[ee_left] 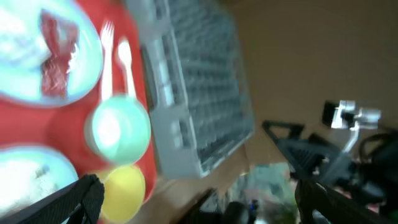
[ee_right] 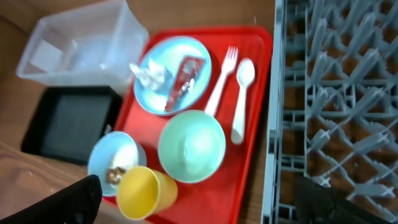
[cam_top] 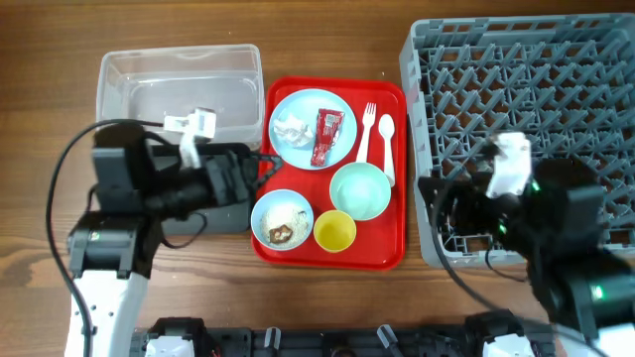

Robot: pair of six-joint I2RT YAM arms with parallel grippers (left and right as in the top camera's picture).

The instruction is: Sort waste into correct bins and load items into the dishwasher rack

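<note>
The red foil sachet (cam_top: 328, 136) lies on the pale blue plate (cam_top: 308, 102) in the red tray's (cam_top: 382, 248) far-left part, long axis running front-to-back, nearest the left gripper (cam_top: 248, 177), spread at the tray's left edge.

Left arm (cam_top: 124, 203) and right arm (cam_top: 561, 213): blocky black housings, white lower links, looping black cables; right pincer (ee_right: 196, 186) matte black.

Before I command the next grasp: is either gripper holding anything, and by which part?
Nothing is held. The left gripper and right gripper both show jaws spread wide with nothing between them.
</note>
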